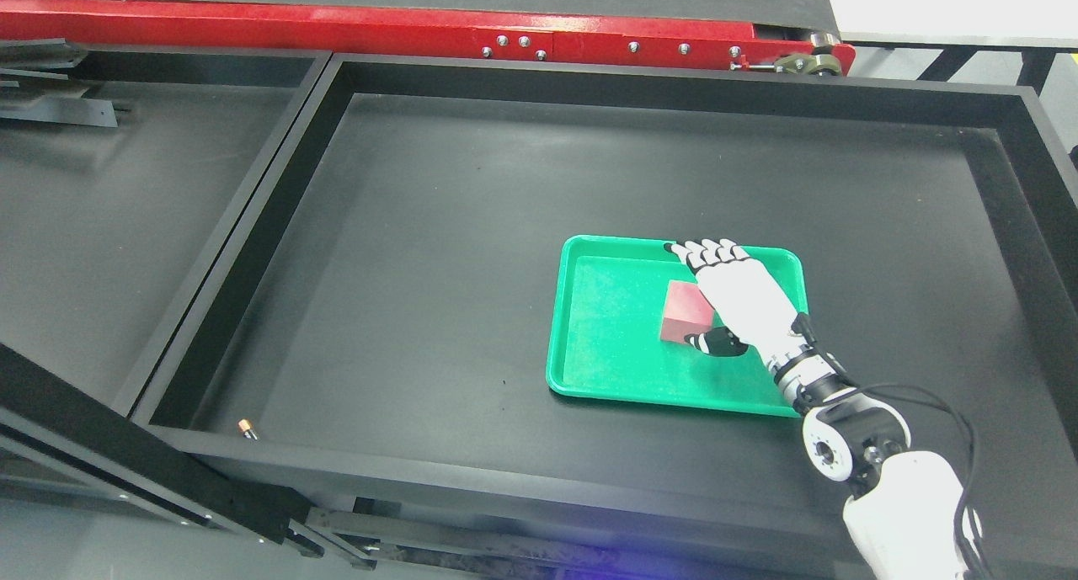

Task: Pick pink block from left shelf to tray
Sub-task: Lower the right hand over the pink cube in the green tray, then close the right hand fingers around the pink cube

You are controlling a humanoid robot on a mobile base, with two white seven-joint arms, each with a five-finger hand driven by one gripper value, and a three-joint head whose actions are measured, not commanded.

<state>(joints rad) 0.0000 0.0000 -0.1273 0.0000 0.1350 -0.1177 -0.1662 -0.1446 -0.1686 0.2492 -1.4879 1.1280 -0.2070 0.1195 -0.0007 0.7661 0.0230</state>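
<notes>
Head view shows the pink block (pixel 686 309) resting in the green tray (pixel 606 344), the right hand (pixel 731 298) over it, fingers extended, thumb beside its near face. Best lift straight up, avoiding nudging it.

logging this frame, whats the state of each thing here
block: in the tray, resting on its floor, right hand against it
tray: flat in the big black bin, holds only the block
right hand: fingers extended over the block, thumb beside it, no closed grip
bin: open
</notes>
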